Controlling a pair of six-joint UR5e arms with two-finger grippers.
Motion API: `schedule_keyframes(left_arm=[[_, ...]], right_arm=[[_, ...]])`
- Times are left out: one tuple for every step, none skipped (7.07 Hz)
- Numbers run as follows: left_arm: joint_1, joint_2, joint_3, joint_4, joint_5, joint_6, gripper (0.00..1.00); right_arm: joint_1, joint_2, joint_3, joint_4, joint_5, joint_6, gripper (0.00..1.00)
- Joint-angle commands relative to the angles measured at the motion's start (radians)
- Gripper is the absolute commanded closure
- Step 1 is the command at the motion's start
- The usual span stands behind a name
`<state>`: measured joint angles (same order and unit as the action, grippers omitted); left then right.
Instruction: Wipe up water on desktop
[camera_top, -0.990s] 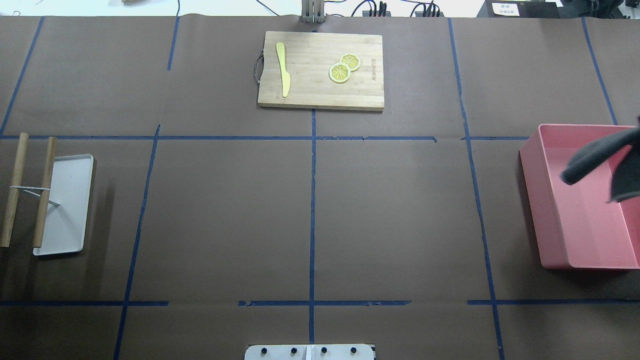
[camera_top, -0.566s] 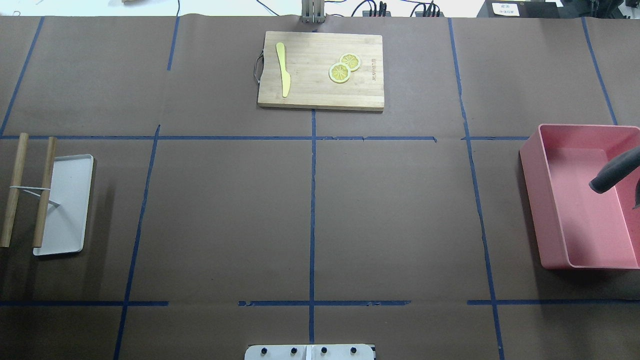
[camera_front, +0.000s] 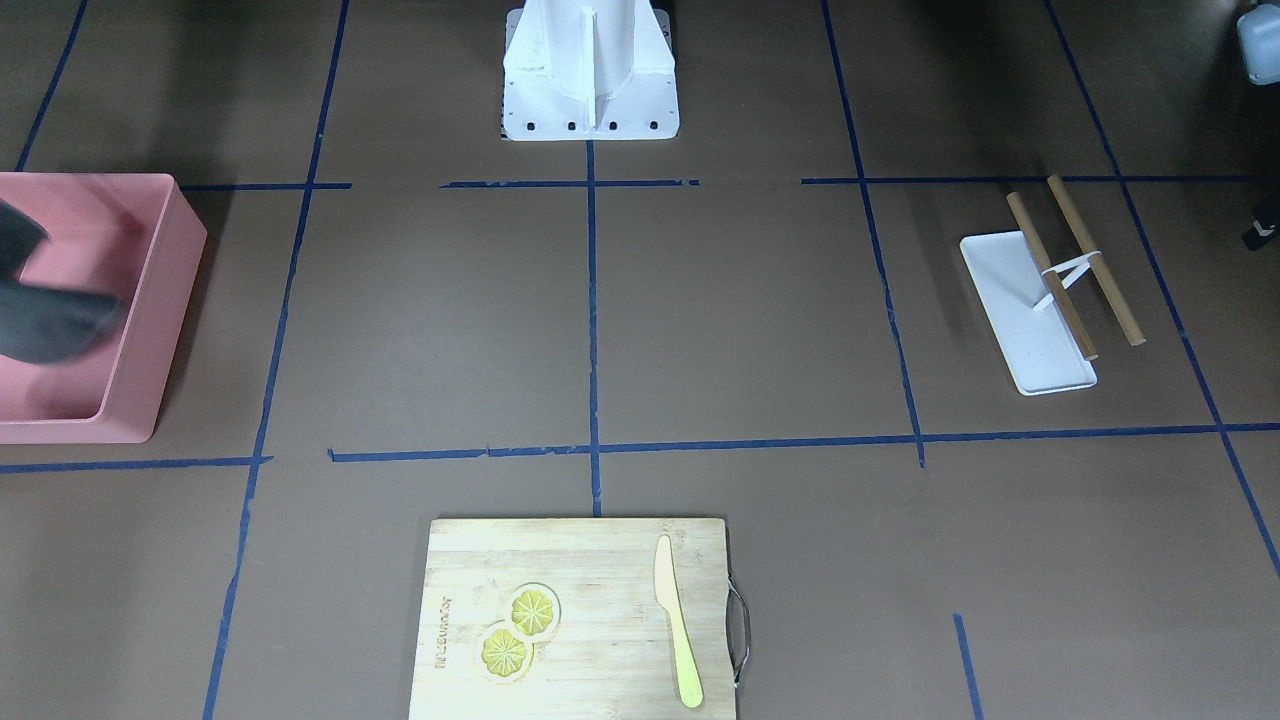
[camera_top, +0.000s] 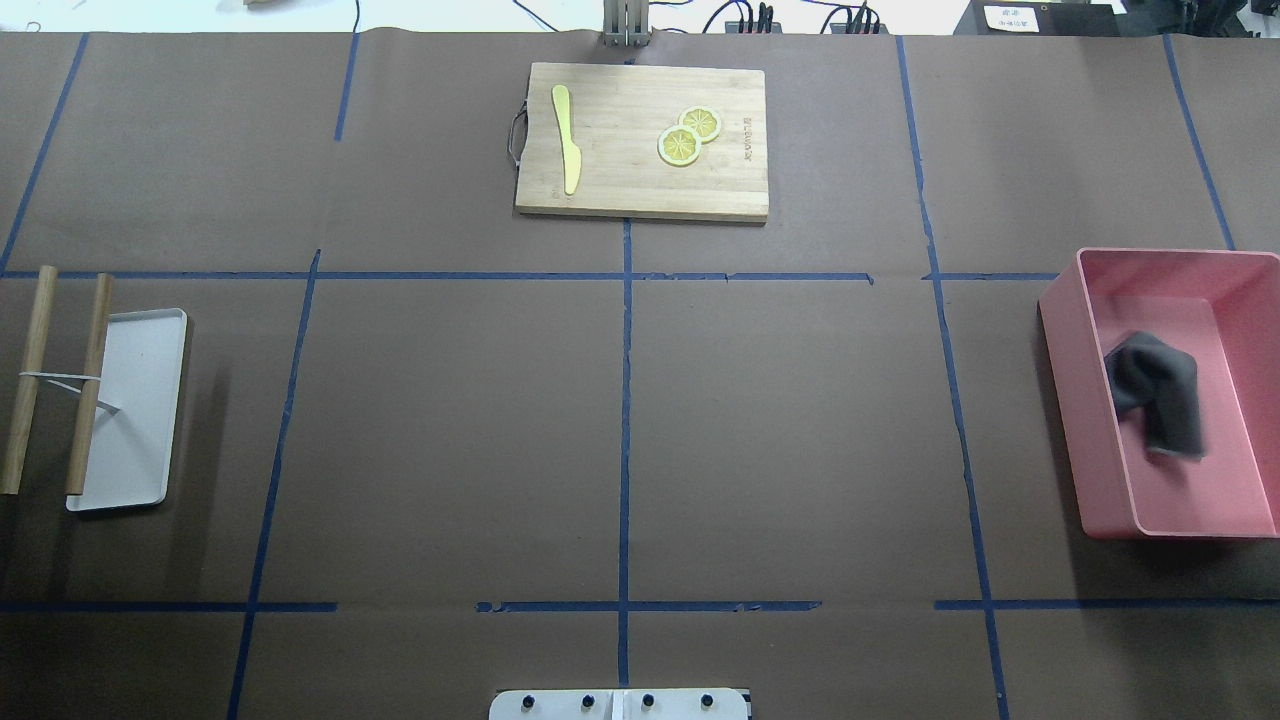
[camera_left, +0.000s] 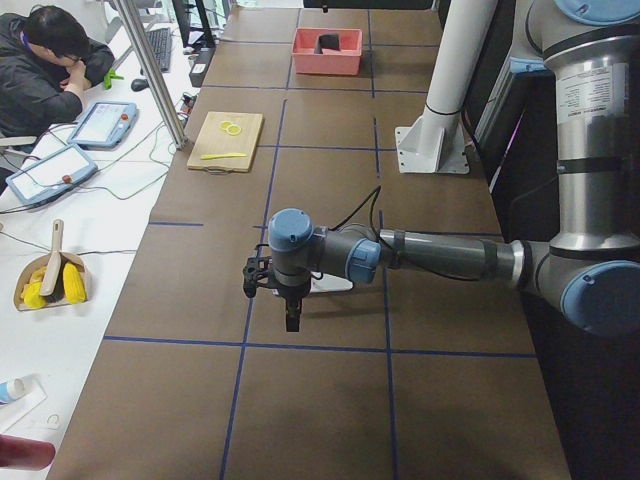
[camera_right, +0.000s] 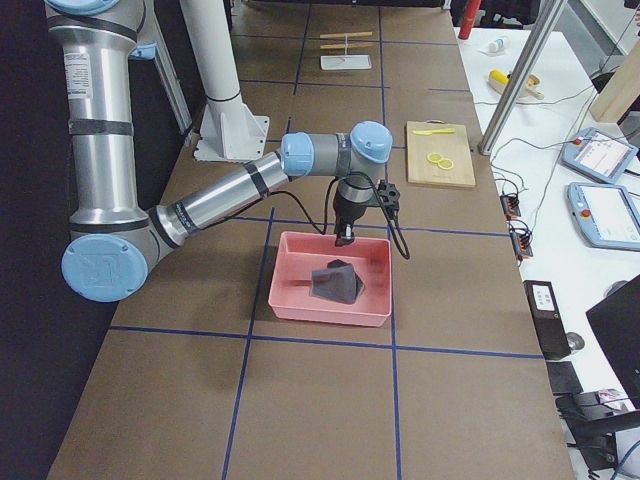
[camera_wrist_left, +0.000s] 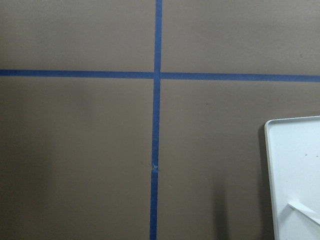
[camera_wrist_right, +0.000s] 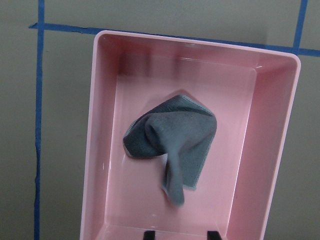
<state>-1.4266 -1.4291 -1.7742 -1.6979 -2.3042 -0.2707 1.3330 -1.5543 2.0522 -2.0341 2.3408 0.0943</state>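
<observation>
Now the cloth has dropped into the pink bin, right tool spread empty; wiping seems done. Left tool: empty; open or closed, cannot tell.

On the surface: one pink bin, one grey cloth, one bamboo cutting board, one yellow knife, two lemon slices, one white tray, two wooden rods.

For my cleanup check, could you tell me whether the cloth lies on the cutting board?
No, the grey cloth is crumpled inside the pink bin.
</observation>
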Motion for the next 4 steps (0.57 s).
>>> schedule_keyframes(left_arm=[[0.0, 0.006, 0.016, 0.0, 0.002, 0.025, 0.0], [0.0, 0.001, 0.021, 0.015, -0.001, 0.077, 0.0], [0.0, -0.004, 0.027, 0.02, -0.001, 0.097, 0.0], [-0.005, -0.004, 0.036, 0.027, -0.003, 0.146, 0.0]], right_arm=[[0.0, -0.057, -0.061, 0.181, 0.002, 0.004, 0.0], [0.003, -0.075, -0.085, 0.272, -0.001, 0.012, 0.0], [0.034, -0.087, -0.099, 0.287, -0.001, 0.006, 0.0], [0.067, -0.117, -0.115, 0.345, 0.0, 0.001, 0.0]])
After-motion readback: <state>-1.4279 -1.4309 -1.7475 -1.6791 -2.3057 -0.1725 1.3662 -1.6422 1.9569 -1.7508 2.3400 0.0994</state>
